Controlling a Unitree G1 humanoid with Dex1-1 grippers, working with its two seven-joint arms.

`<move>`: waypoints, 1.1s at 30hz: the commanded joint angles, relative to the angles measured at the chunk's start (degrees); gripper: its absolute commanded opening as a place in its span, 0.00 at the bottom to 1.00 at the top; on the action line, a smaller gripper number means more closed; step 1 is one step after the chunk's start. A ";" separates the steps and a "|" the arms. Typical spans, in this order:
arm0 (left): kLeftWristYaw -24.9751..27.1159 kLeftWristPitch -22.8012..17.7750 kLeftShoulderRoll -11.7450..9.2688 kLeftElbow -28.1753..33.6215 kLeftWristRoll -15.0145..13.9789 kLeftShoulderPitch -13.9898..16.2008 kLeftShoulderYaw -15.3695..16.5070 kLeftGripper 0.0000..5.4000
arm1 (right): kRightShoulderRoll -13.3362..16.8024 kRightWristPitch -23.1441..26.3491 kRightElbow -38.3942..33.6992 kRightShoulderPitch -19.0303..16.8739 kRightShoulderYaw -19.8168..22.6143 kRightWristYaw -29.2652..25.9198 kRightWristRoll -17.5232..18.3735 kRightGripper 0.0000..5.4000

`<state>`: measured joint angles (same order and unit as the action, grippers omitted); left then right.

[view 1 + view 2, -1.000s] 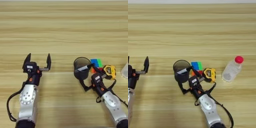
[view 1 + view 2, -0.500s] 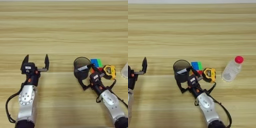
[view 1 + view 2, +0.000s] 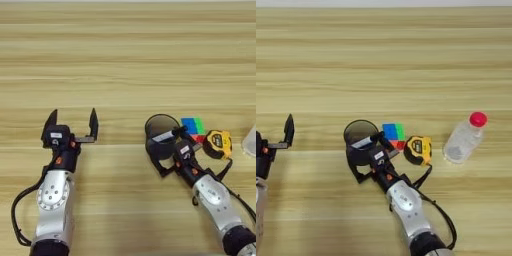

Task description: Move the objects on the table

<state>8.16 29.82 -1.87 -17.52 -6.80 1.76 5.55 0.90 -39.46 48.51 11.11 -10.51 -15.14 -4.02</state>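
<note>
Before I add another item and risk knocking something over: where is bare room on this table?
The whole far half of the table is bare, as is the strip between the left gripper and pen cup. Crowded: pen cup, right gripper, puzzle cube, tape measure, plastic bottle.

Items on the table (image 3: 406,60) — one black mesh pen cup (image 3: 360,145), one marker (image 3: 361,143) inside it, one puzzle cube (image 3: 393,134), one yellow tape measure (image 3: 418,149), one clear bottle (image 3: 463,140) with a red cap — and two grippers: left (image 3: 72,122), right (image 3: 167,152).
</note>
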 commanded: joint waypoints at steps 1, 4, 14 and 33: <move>-0.07 0.35 -0.11 -0.21 0.35 0.09 0.00 1.00 | -0.96 -0.13 2.72 1.93 0.51 0.10 -0.13 0.98; -0.15 0.33 -0.08 -0.23 0.38 0.06 0.00 1.00 | -1.55 -0.21 4.24 2.71 0.60 -0.57 0.02 0.92; -0.16 0.35 -0.10 -0.77 0.40 -0.26 0.03 1.00 | -4.42 -1.00 7.12 4.52 -1.31 -1.06 -1.84 0.88; -0.46 0.70 0.33 -0.60 0.77 0.35 -0.24 1.00 | -7.31 -2.13 12.97 8.04 -1.79 -1.24 -2.54 0.99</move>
<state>7.98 30.07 -1.64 -18.06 -6.54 1.73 5.43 -5.18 -41.09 61.69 19.53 -12.74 -16.54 -6.60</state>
